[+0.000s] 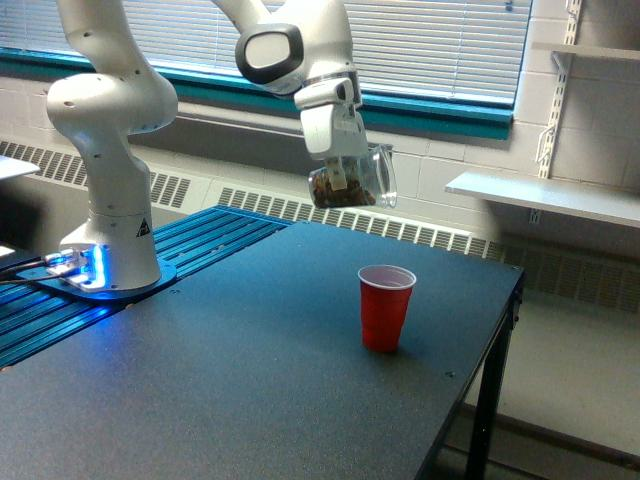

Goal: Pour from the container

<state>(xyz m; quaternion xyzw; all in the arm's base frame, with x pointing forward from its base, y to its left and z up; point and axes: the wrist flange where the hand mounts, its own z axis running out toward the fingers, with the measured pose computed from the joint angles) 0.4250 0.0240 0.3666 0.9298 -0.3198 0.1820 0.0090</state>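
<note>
Just above frame centre, the container, a small clear glass jar, is held in mid-air by the gripper. Dark brown contents are seen through the glass, settled in the lower part. Jar is tipped far over, nearly on its side, open mouth towards frame right. It is carried well above the tabletop and is apart from everything but the claw. The claw's fingers are clamped on the jar from above/behind; the contact points themselves are partly hidden by the glass.

Below and a bit to the right of the jar, a red plastic cup w/ white inside is set upright on the dark table, right of centre and near the table's right edge. Cup and jar are well apart, vertically.

The white Franka arm is seen coming down from the top of the frame to the jar; its base is mounted at the left of the frame, beside blue-lit slats.

Behind, window blinds are seen across the top, a teal sill under them, and a white wall shelf at the right.
</note>
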